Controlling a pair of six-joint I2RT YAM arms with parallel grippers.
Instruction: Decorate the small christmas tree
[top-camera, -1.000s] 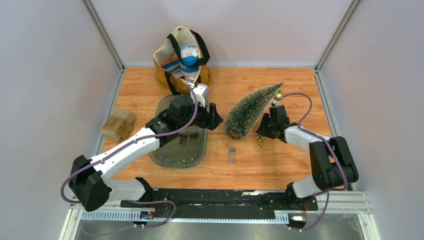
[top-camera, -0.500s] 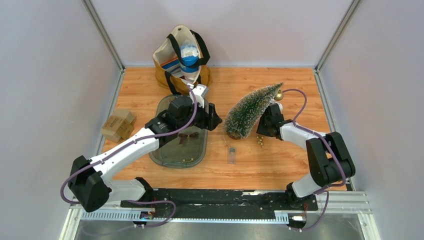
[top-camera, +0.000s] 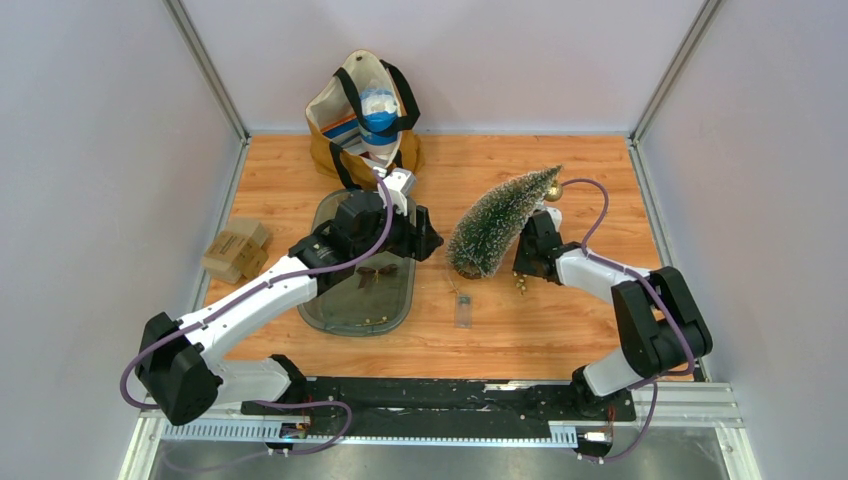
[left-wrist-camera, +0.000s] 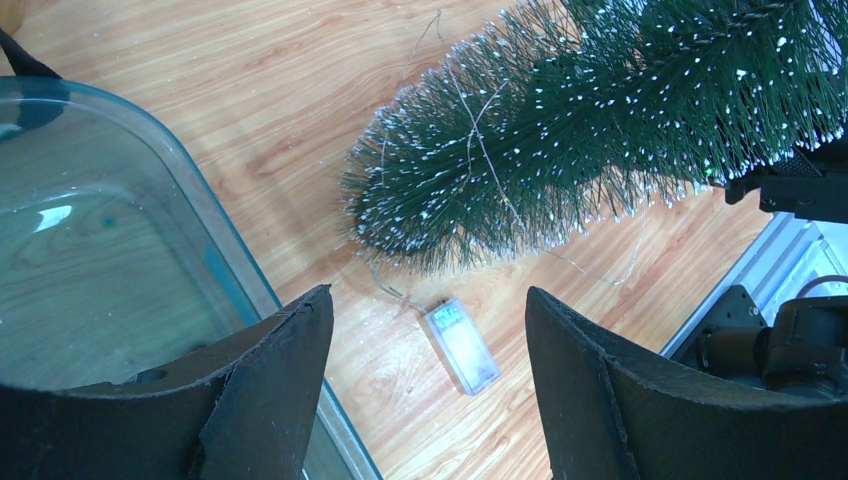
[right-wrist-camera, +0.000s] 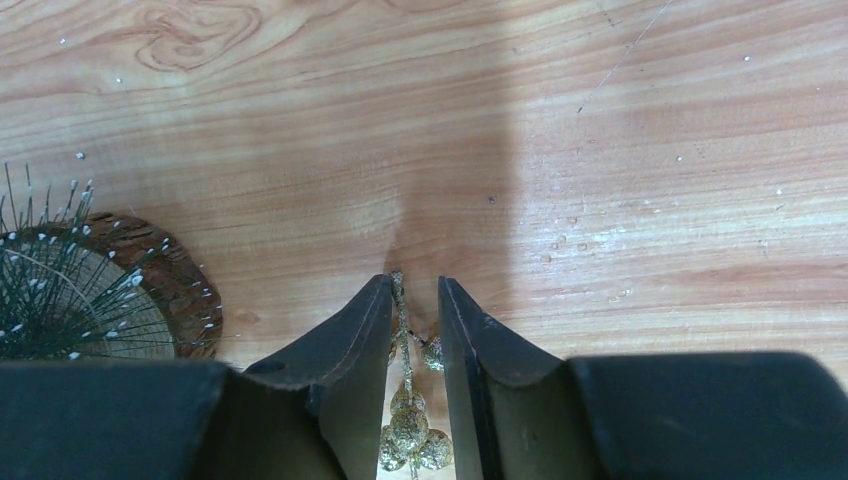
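The small christmas tree (top-camera: 495, 225) stands tilted on the surface (top-camera: 560, 320) between the left hand (left-wrist-camera: 425, 300), wide open and empty, and the right hand (right-wrist-camera: 412, 285), which narrowly straddles a gold sprig (right-wrist-camera: 405, 400), grip unclear.

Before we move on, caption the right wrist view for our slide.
Right pincer straddles a gold berry sprig lying on the wooden table.

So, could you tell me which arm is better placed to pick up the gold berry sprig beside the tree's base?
Right: the right gripper straddles the gold berry sprig, jaws close on either side; the left gripper hangs open by the clear tray.
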